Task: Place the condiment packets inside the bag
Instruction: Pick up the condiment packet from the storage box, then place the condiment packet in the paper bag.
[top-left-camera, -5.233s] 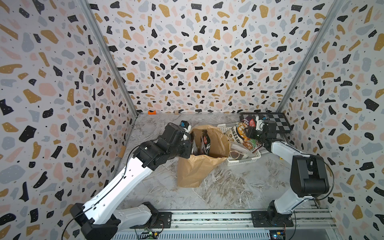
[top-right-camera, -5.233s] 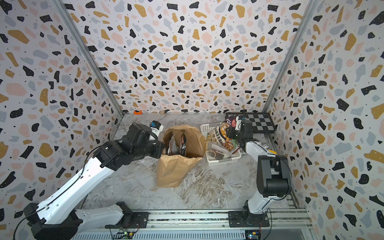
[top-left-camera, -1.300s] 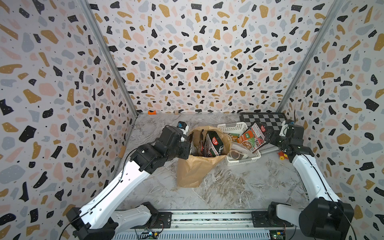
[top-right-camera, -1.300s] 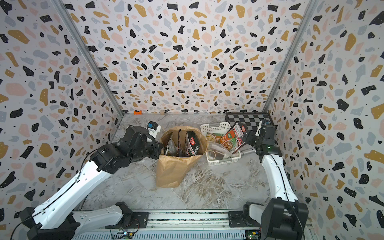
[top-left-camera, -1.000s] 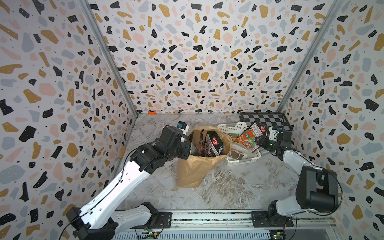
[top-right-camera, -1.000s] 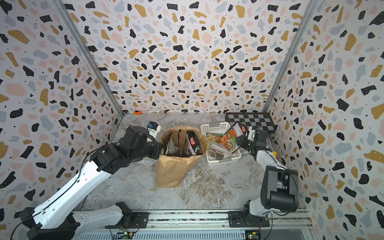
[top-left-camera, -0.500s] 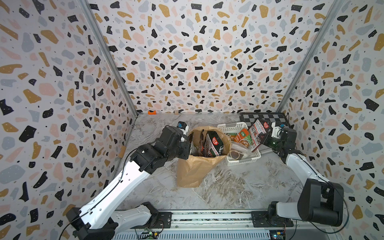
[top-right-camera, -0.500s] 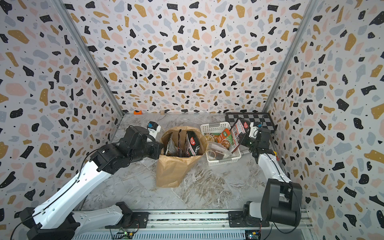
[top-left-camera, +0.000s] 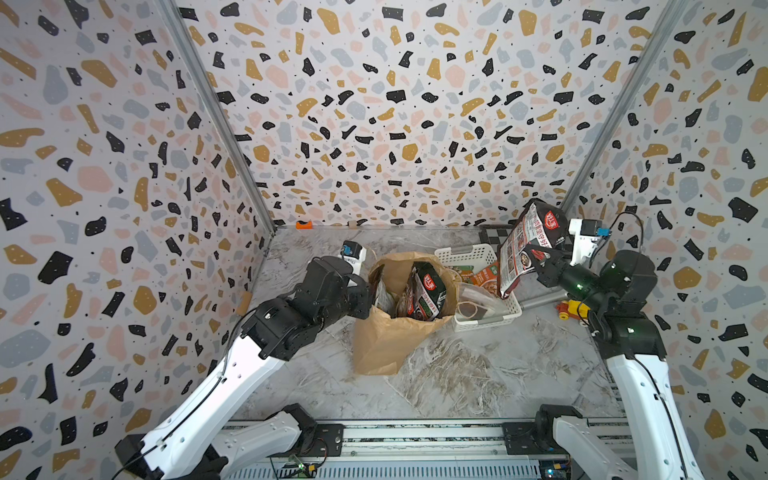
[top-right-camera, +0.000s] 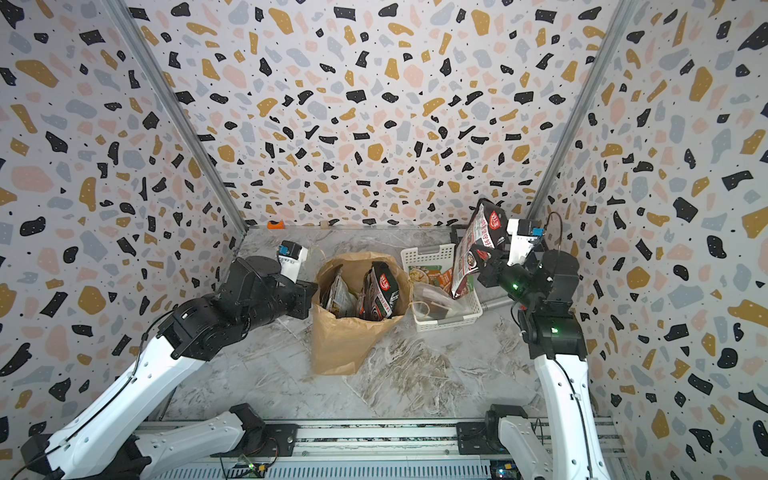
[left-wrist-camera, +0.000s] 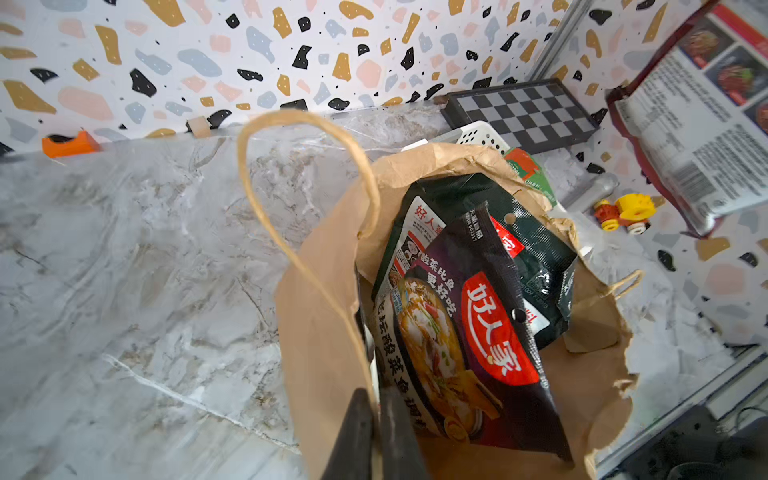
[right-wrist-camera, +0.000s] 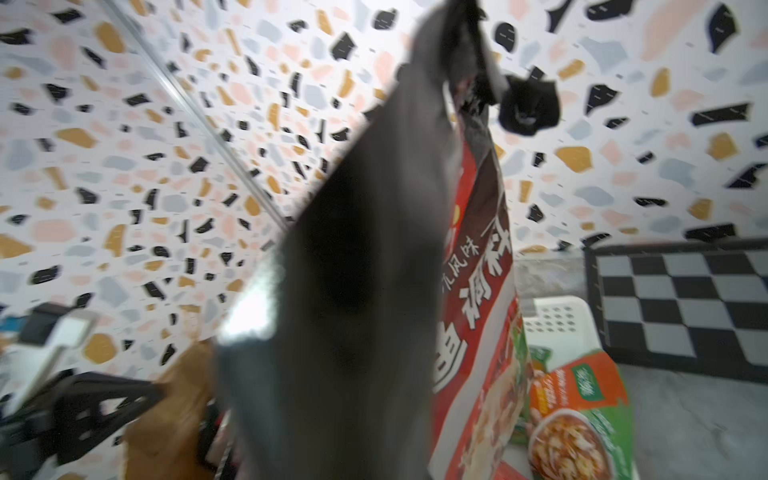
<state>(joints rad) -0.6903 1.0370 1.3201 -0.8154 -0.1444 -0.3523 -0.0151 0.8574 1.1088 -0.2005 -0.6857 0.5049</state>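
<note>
likely the floppy black packet (top-left-camera: 530, 245) clamped in our right gripper (top-left-camera: 542, 266) hangs clear of the rim of the bag (top-left-camera: 386, 345) that our left gripper (left-wrist-camera: 374, 405) pinches.

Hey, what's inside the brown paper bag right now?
The brown paper bag holds at least two large dark condiment packets standing on end: one with a red logo, another partly covered by it. They hide the bag's bottom, so anything lower down can't be seen.

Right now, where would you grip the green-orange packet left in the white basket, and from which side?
Probably its far edge, coming straight down: the green-orange packet lies fairly flat in the basket, and the clear pouch seems to cover its near part. The basket walls block a side approach.
</note>
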